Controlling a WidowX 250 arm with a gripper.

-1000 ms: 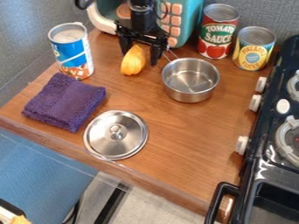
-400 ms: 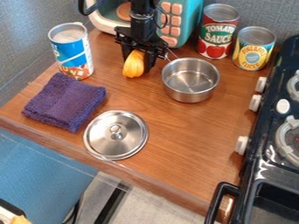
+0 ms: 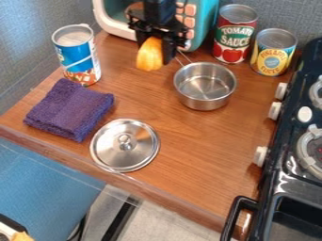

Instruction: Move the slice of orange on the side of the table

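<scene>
Wooden counter (image 3: 195, 141) holds pot (image 3: 205, 100), lid (image 3: 112, 149) and purple cloth (image 3: 69, 110).

Pot and Lid Share Wooden Counter

A metal pot (image 3: 205, 86) sits near a knobbed lid (image 3: 125, 145), a folded purple cloth (image 3: 69, 109), three cans (image 3: 78, 55), a teal-and-white toy microwave (image 3: 203, 19) and a black stove (image 3: 290, 174).

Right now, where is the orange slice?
The orange slice is held in the hand, near the top of the camera view, left of the metal pot.
</scene>
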